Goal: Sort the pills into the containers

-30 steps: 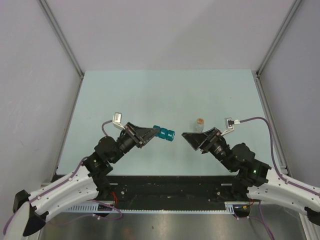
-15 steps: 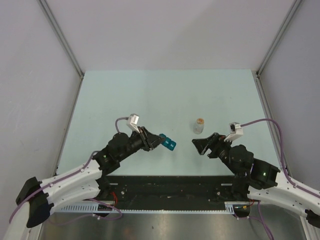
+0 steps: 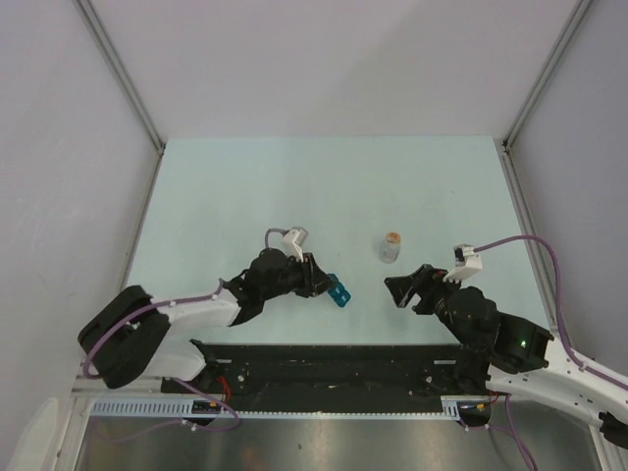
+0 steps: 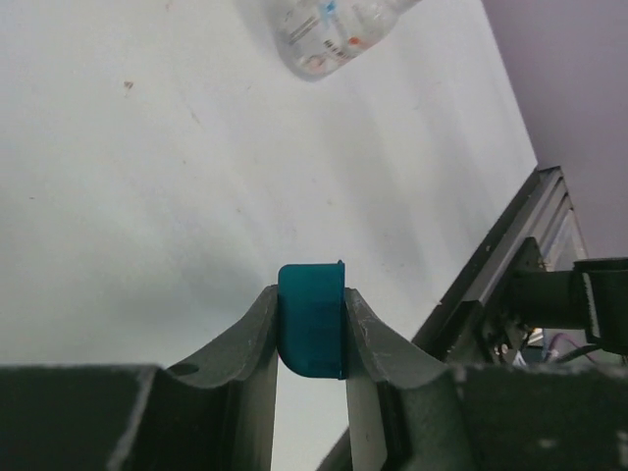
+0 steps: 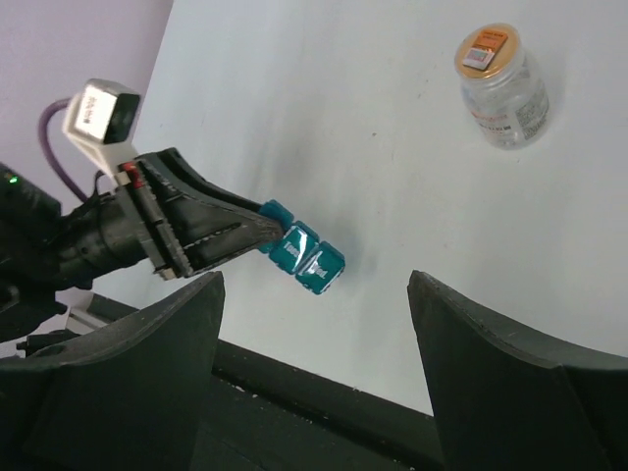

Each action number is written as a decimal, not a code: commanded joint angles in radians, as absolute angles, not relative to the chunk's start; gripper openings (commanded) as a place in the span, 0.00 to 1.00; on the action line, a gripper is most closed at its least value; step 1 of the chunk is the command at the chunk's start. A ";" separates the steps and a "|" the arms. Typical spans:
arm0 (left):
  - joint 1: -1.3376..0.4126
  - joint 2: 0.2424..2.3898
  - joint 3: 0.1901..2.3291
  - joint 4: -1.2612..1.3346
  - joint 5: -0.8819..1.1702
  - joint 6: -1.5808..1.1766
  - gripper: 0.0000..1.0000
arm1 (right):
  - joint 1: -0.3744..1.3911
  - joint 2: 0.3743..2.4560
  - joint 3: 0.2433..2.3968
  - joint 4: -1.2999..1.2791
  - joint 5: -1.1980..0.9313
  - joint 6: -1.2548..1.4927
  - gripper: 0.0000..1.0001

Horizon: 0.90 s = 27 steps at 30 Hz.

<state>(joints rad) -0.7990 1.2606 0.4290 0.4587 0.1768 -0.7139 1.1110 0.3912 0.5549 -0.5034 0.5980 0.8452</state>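
**Pill box (image 3: 340,291) pinched at one end**

Teal-blue, it shows two square lidded compartments past the fingers. Its long axis runs diagonally, with the free end pointing away from the left gripper (image 3: 327,286), which clamps the other end. It sits left of the bottle (image 3: 391,245) and nearer the arms. The right gripper (image 3: 395,287), jaws spread, hangs just nearer than the bottle.

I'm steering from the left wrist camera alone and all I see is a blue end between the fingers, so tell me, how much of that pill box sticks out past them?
Observer: The left gripper pinches the pill box by one end. Two of its compartments show beyond the fingertips.
Operator: And where's the other arm? I can't see it at all.
Observer: The right gripper faces the box's free end with its jaws open and empty. It is apart from the box, not touching it.
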 commanded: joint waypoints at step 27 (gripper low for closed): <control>-0.758 1.585 0.549 0.663 0.345 -0.652 0.06 | 1.115 0.382 0.588 -0.575 0.627 0.899 0.80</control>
